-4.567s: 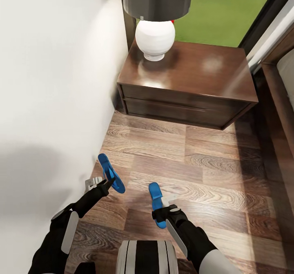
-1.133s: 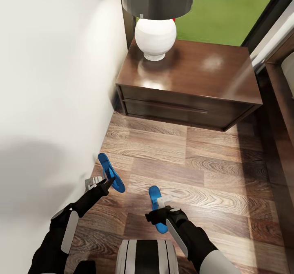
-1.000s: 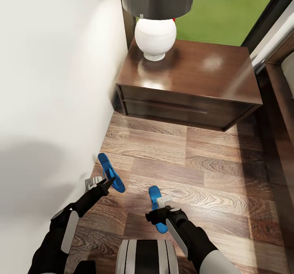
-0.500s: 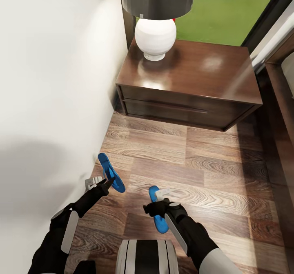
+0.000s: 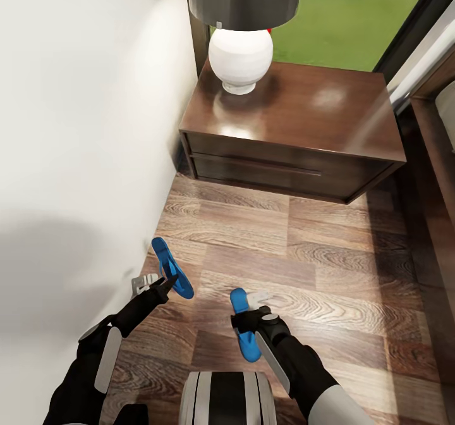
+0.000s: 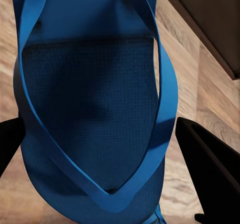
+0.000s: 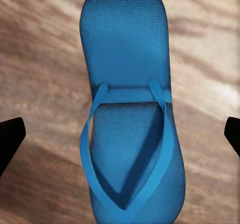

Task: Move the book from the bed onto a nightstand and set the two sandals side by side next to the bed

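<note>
Two bright blue sandals are low over the wood floor in front of the nightstand [image 5: 297, 105]. My left gripper [image 5: 158, 281] is shut on the left sandal [image 5: 169, 265], which is tilted close to the white wall; its fingers [image 6: 210, 174] press the sole's two edges. The right sandal [image 5: 245, 339] lies flat on the floor, strap up. My right gripper [image 5: 251, 308] hovers over the right sandal [image 7: 131, 109], open, with its fingers [image 7: 10, 139] well clear of both sides. The bed's dark frame [image 5: 442, 153] runs along the right edge. The book is out of view.
A white round-based lamp [image 5: 240, 58] with a grey shade stands on the nightstand's left half. The white wall [image 5: 82, 128] closes off the left side. Behind the nightstand a dark-framed window [image 5: 354, 20] shows grass. Open floor [image 5: 328, 260] lies between the nightstand and my arms.
My right gripper has opened and let go of the right sandal, which now rests on the floor. The left gripper and its sandal have not moved.
</note>
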Controlling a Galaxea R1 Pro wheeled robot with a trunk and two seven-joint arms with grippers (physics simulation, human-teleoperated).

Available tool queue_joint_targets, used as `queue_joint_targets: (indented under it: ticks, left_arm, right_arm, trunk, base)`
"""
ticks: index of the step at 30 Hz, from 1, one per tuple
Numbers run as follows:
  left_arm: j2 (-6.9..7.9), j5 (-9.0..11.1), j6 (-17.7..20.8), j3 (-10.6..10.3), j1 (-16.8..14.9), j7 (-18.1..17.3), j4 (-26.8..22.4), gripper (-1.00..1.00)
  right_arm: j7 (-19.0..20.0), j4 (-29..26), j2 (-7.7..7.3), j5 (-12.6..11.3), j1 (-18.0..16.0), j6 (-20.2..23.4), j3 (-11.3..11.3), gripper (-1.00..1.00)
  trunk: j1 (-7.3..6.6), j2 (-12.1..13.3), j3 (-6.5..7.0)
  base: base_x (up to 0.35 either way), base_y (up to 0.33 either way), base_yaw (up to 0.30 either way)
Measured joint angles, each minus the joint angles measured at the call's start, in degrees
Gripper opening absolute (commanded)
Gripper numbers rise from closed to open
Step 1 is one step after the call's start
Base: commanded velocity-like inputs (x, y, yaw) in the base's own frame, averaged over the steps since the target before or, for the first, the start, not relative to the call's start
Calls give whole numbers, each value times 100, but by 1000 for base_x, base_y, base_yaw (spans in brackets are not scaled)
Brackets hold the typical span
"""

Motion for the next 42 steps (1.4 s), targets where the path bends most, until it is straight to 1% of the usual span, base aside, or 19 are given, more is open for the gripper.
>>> queue_joint_targets:
  ticks: [7,14,42]
  left_arm:
    - [0,-1,0,0,0,2,3,-100]
    - [0,-1,0,0,0,4,3,-100]
    - [0,-1,-7,-9,0,7,8,-100]
  right_arm:
    - [-12,0,1,-7,0,0,-5,100]
    - [-14,0,1,-9,0,0,-5,100]
    - [-24,26,-5,43,0,29,-15,100]
  trunk:
    - [0,0,0]
    - [0,0,0]
    - [0,0,0]
  base:
    - [0,9,0]
    - [0,109,0]
    - [0,2,0]
